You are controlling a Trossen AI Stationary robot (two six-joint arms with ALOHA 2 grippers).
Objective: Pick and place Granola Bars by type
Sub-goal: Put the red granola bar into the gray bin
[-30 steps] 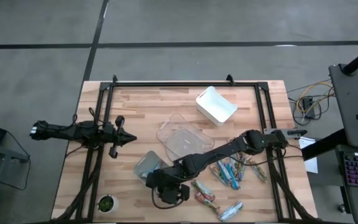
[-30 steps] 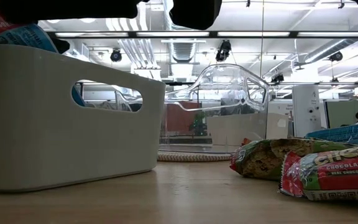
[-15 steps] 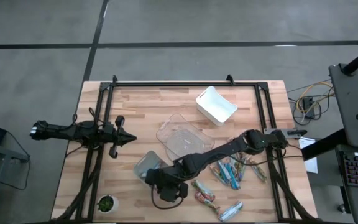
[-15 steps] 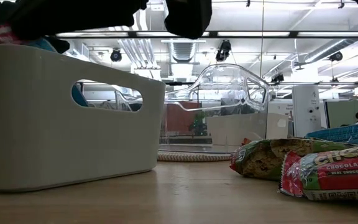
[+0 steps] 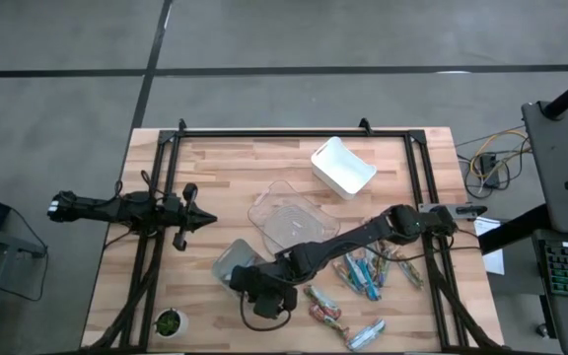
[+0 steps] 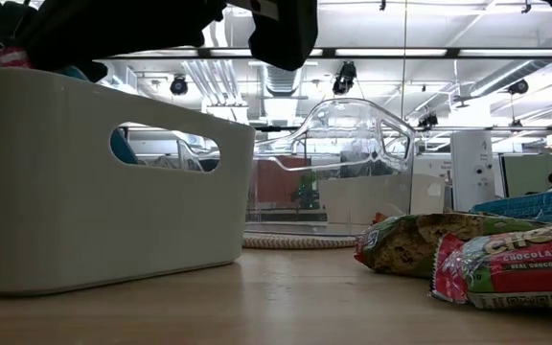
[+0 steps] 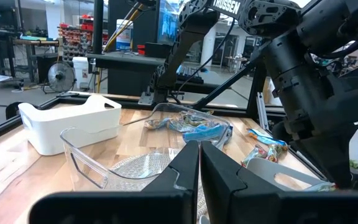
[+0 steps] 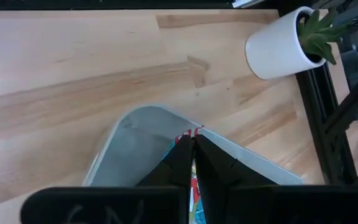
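White bin [image 5: 343,166]: 1 | clear bin [image 5: 286,217]: 1

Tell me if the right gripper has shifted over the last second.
Yes, slightly. In the high view the right gripper has crept toward the grey plastic bin at the table's front, fingers shut on a red-wrapped granola bar.

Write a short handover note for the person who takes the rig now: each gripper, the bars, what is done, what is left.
Right gripper: shut on a red-wrapped bar, over the grey bin near the table's front edge.
Left gripper: shut, empty, parked at the table's left side.
Done: some bars lie in the grey bin; at least one is blue.
Left: release the held bar. A loose pile of bars waits on the table at the right. The clear bin and the white bin look empty from above.
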